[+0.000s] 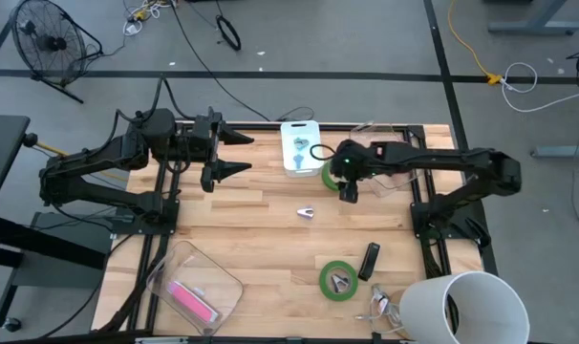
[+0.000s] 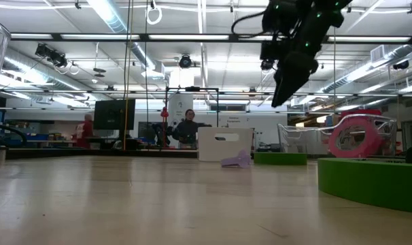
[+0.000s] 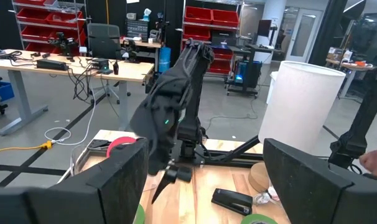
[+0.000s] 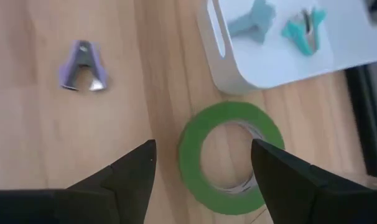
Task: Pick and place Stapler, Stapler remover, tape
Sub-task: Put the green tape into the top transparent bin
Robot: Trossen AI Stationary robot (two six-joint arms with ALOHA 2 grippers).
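The wooden table (image 1: 261,239) carries everything, and both dark arms hang above its far half. At the near right corner stands a big white bucket (image 1: 466,306), probably the drop-off, though I can't be sure. A clear open box (image 1: 196,287) with something pink inside sits near the front left, out of the way.

The left gripper (image 1: 234,155) waits above the far left of the table, fingers spread, holding nothing. The right gripper (image 4: 204,163) is the one at work: it hovers straight over a green tape roll (image 4: 231,155), jaws wide and empty, one finger either side of the ring's near wall, which looks like lining up for a pinch on the band. That roll lies flat just beside the white tray (image 4: 288,56), which holds two teal staple removers.

A second green tape roll (image 1: 338,279) lies near the front with a small remover inside it, the black stapler (image 1: 369,260) just beside it. A lilac staple remover (image 4: 83,65) sits alone mid-table, near the targeted roll
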